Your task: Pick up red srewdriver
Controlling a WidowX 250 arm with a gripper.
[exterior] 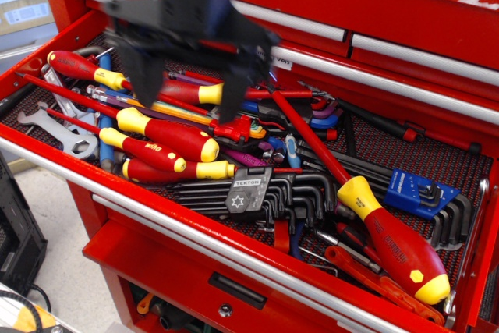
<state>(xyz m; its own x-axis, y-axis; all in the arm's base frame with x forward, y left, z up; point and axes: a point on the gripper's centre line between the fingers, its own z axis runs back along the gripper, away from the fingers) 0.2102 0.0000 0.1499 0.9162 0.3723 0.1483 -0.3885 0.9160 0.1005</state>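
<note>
The open tool drawer (234,243) holds several red screwdrivers with yellow collars. One (181,91) lies between my fingers, its shaft running right. Others lie at the left front (168,136), at the far left (74,65), and a large one at the right (394,239). My black gripper (191,90) hangs over the drawer's left half, blurred by motion. Its fingers (145,82) stand wide apart, one on each side of the screwdriver's handle. I cannot tell whether they touch it.
A Tekton hex key set (249,191) lies at the front middle, and a blue hex key holder (412,187) at the right. Wrenches (54,126) lie at the left end. Closed red drawers (390,13) rise behind.
</note>
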